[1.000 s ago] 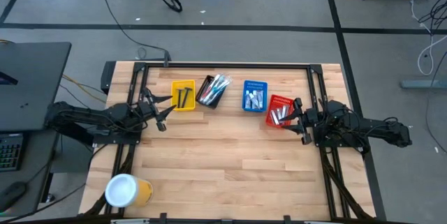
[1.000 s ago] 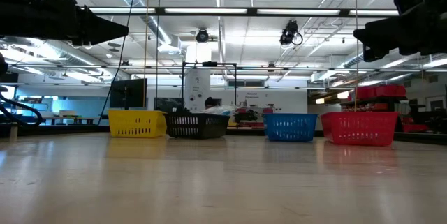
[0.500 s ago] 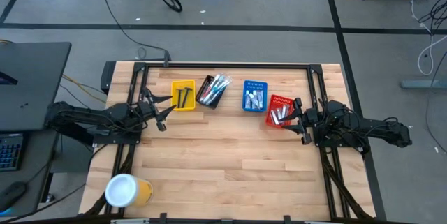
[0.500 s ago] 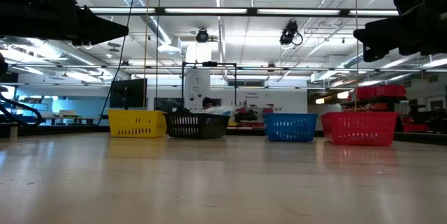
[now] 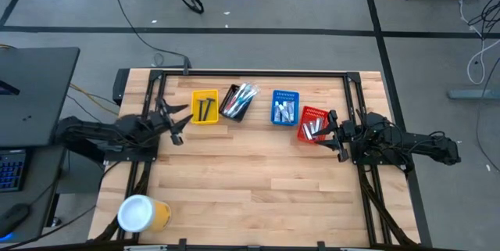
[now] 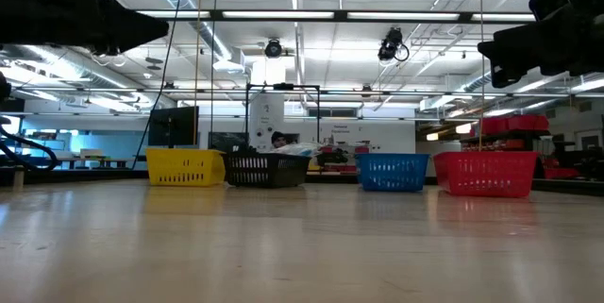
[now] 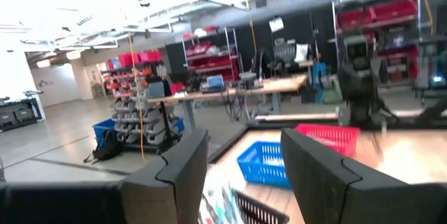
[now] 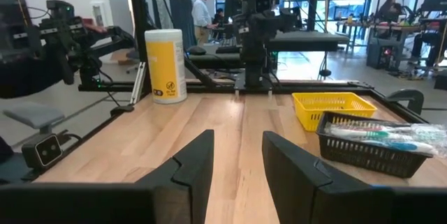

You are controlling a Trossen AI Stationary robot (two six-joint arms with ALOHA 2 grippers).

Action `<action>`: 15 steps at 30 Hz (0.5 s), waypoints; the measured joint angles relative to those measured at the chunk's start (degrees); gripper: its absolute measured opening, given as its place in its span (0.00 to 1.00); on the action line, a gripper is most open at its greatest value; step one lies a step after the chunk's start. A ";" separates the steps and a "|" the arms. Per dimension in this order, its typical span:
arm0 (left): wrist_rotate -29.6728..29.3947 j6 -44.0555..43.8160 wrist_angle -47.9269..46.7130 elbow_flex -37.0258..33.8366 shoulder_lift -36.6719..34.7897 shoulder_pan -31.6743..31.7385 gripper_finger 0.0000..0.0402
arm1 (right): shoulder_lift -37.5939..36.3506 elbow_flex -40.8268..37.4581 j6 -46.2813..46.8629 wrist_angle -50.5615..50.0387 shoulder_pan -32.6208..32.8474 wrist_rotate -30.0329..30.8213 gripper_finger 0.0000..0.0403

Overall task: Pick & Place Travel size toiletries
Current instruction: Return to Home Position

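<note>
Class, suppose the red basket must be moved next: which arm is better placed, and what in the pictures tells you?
Right. The right gripper, open, sits beside the red basket; the left gripper is far off by the yellow basket.

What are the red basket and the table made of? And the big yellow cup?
The red basket looks like plastic: bright, even colour and walls of small moulded holes. The table looks like wood: pale planks with grain lines and a soft sheen. The yellow cup could be plastic or coated paper; its smooth side does not settle it.
</note>
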 joint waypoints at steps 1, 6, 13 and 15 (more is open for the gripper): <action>0.01 -0.11 -0.20 0.00 -0.91 0.02 0.47 | 0.00 0.00 0.12 0.00 0.01 0.00 0.32; 0.01 0.17 -0.16 0.00 -5.04 0.01 0.47 | 0.00 0.00 0.14 0.00 0.00 0.00 0.32; 0.01 -0.11 0.02 0.00 -6.72 0.02 0.47 | 0.17 0.00 -1.90 -0.33 0.02 -0.04 0.32; 0.03 -0.11 -0.76 0.00 -6.66 0.00 0.47 | 0.28 0.00 -2.00 -0.33 0.02 -0.05 0.32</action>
